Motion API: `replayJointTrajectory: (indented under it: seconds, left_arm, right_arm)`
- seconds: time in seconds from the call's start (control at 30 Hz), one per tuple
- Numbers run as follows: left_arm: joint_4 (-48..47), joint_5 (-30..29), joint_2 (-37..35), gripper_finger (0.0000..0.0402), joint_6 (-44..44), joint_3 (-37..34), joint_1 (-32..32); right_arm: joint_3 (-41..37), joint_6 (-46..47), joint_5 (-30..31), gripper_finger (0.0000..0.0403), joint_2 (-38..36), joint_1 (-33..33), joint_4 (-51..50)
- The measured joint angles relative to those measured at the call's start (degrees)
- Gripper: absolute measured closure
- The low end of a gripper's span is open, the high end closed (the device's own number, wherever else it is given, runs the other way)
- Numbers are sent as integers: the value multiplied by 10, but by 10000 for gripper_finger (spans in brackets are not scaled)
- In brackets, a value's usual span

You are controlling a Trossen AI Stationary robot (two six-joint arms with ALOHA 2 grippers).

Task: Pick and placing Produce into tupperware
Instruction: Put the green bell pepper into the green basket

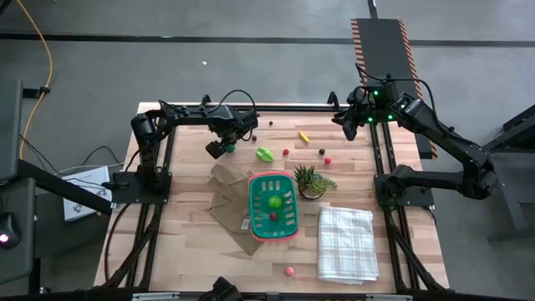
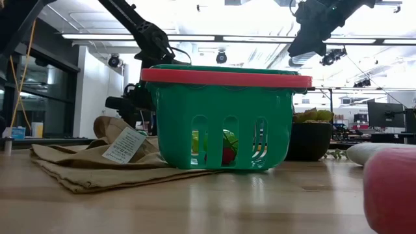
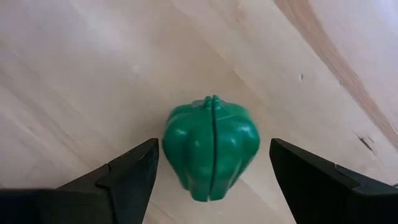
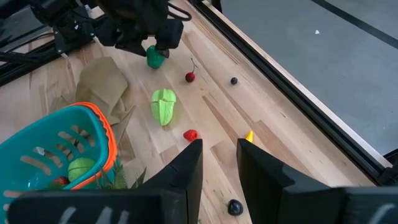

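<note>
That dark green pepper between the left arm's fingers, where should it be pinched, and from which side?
Probably across its bulging middle, coming straight down from above. The green pepper lies on the bare table, and the left end effector already has one open finger on each side of it. The lobed sides look broad enough to press on; the tapered end would likely slip.

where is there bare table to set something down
Free: the near left corner, left of the basket and bag; the right edge beyond the cloth. Crowded: the far middle, with the pepper, lettuce and plant.
</note>
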Motion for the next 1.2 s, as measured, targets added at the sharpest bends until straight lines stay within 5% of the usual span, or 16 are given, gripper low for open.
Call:
replayJointTrajectory:
  seconds: [1.2]
  left_arm:
    - [0, -9, 8, 108, 16, 0, 5]
  right_arm:
    - [0, 0, 0, 313, 0, 0, -1]
